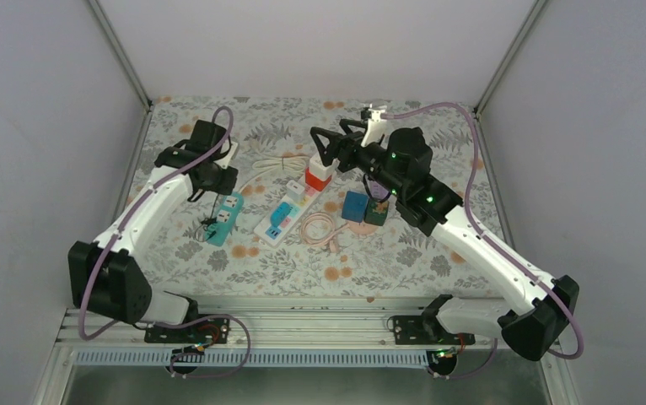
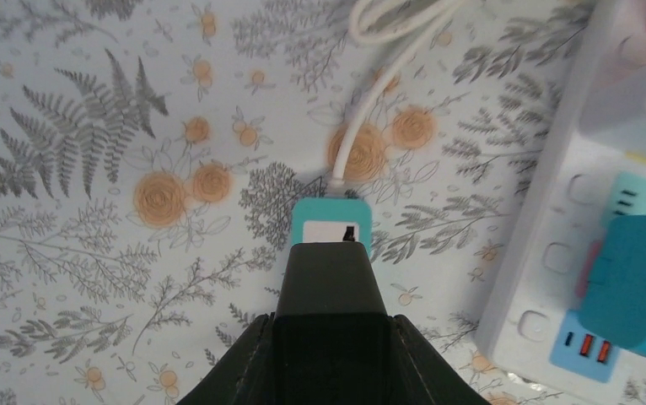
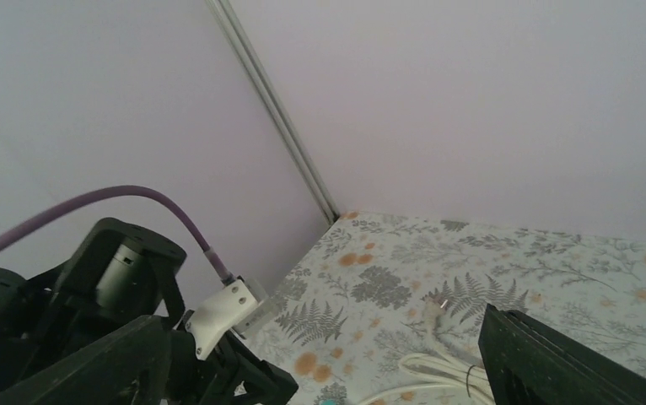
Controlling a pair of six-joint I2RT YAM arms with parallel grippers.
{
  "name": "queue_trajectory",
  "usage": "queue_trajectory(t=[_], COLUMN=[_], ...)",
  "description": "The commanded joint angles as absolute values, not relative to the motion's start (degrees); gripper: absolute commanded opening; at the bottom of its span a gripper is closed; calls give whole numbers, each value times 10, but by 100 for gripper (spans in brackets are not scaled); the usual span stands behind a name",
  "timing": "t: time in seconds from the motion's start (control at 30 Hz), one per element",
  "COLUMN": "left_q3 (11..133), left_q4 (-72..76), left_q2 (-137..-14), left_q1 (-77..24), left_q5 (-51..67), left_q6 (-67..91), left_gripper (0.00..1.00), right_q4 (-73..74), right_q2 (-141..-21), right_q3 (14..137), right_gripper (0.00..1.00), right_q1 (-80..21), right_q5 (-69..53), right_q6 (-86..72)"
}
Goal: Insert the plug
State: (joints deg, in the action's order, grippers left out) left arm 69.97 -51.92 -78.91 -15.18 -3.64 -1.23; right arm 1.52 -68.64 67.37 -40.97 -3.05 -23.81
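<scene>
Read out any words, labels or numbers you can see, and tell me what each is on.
None can be read.
The small black mark on the teal power strip is too blurred to make out.
The white power strip and the teal adapter plugged into it show no lettering.

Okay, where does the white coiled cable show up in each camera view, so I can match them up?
Top external: the white cable lies just left of centre, in the upper half.
Left wrist: top centre, running down into the teal power strip.
Right wrist: looped at the bottom edge, right of centre.
Shared landmark: the floral table cover, under it in all three.
</scene>
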Motion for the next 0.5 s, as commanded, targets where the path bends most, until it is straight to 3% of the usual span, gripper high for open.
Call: queue_trajectory(t=[0.0, 0.13, 0.47], left_q3=[704, 669, 660], left_q4=[-526, -489, -470], left_q2=[-819, -829, -871], left_q1=[-153, -153, -152], left_q5=[-68, -10, 2], left_q6=[7, 13, 1], left_gripper=[15, 15, 15], right_q4=[12, 14, 19], right_q2=[-675, -676, -676], right_q3=[662, 659, 657], right_gripper=[94, 94, 95], right_q1=[-404, -403, -401], right_q5=[3, 3, 0], right_q6=[-222, -224, -224])
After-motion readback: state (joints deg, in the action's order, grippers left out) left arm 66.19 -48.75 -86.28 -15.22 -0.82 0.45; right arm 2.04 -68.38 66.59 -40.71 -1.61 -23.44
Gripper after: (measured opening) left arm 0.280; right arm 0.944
